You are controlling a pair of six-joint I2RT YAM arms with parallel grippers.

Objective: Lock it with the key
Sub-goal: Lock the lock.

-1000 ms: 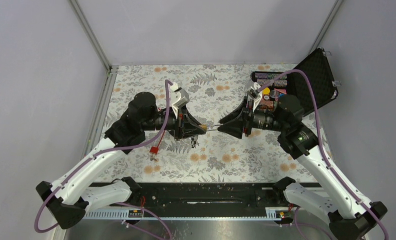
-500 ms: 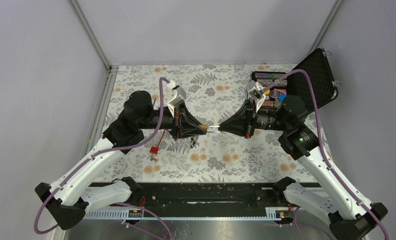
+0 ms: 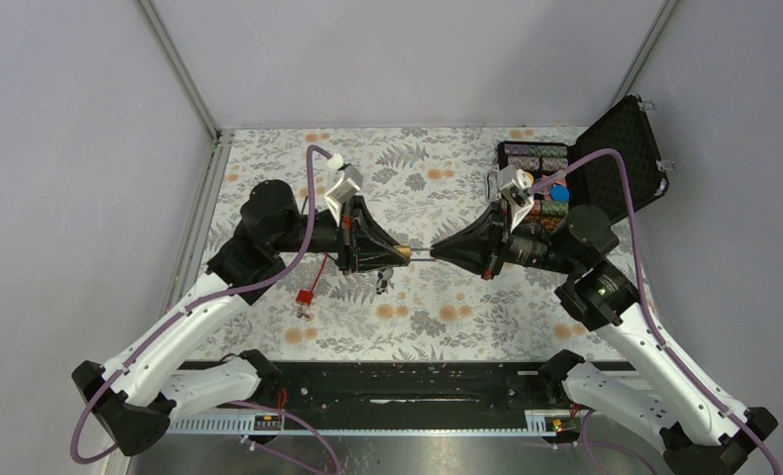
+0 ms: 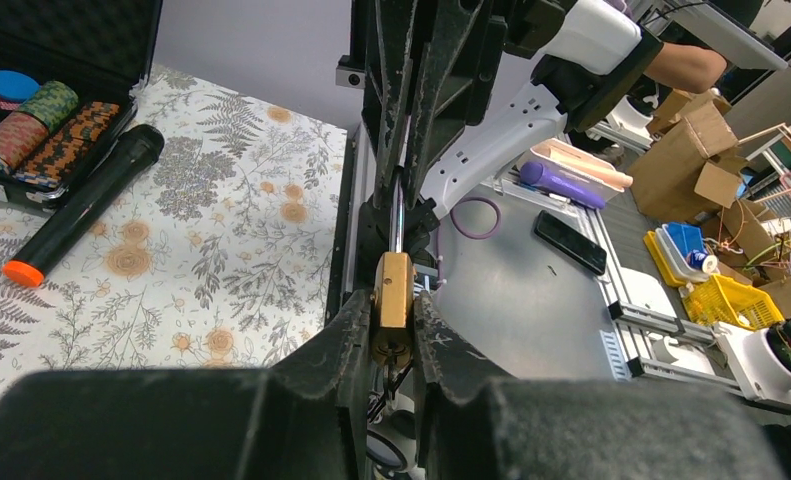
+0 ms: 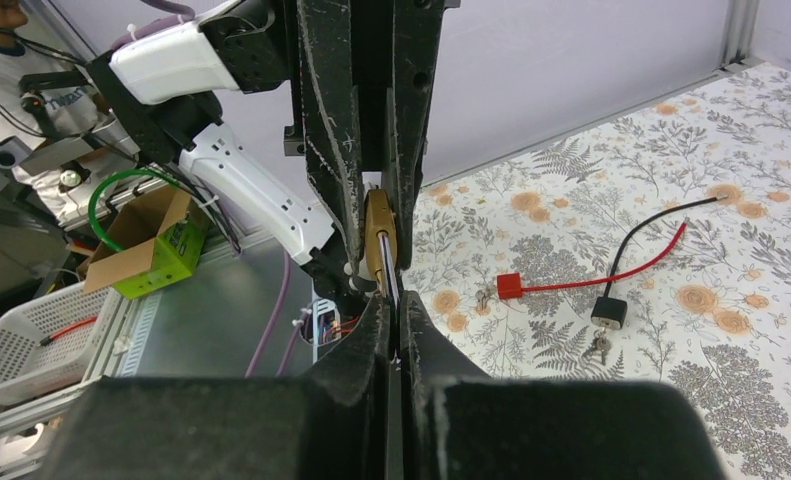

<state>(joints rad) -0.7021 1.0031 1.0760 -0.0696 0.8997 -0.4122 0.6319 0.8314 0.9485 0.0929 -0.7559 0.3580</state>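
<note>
Above the middle of the floral-patterned table (image 3: 446,317), a small brass padlock (image 4: 392,295) is pinched by the left gripper (image 3: 403,253). The padlock's thin silvery metal shackle is clamped in the right gripper (image 3: 437,253).

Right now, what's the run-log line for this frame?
left gripper: shut on brass padlock | right gripper: shut on its silver bar | key: on table

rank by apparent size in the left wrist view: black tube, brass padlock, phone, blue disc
1. black tube
2. brass padlock, enlarged by nearness to the camera
3. phone
4. blue disc
</note>
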